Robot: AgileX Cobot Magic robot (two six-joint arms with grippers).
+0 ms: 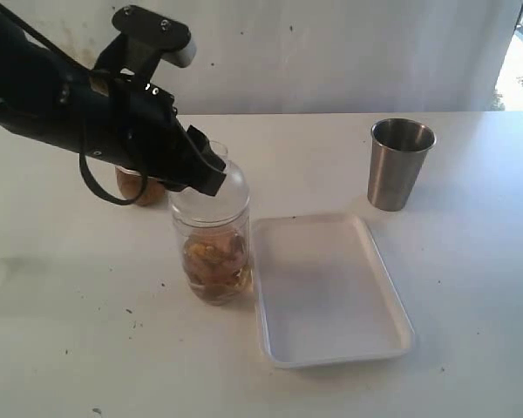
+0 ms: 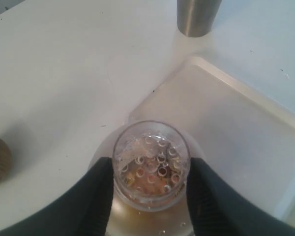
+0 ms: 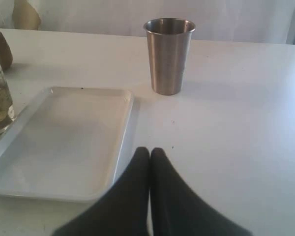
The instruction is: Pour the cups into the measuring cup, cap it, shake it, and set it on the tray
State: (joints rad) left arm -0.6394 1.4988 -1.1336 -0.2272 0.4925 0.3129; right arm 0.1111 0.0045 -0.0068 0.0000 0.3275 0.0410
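Measuring cup [image 1: 213, 261], left pincer [image 2: 150, 169] clamping its cap [image 2: 150, 147] from above

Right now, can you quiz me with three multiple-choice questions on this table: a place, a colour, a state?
1. Where does the measuring cup stand? A) on the table beside the tray B) inside the tray C) tipped over
2. What colour is the tray? A) blue B) black C) white
3. The right hand is: A) wide open B) shut, empty C) out of sight
Answers: 1 A, its base rests on the table outside the tray's rim. 2 C, it is plainly white. 3 B, it is closed together with nothing between.
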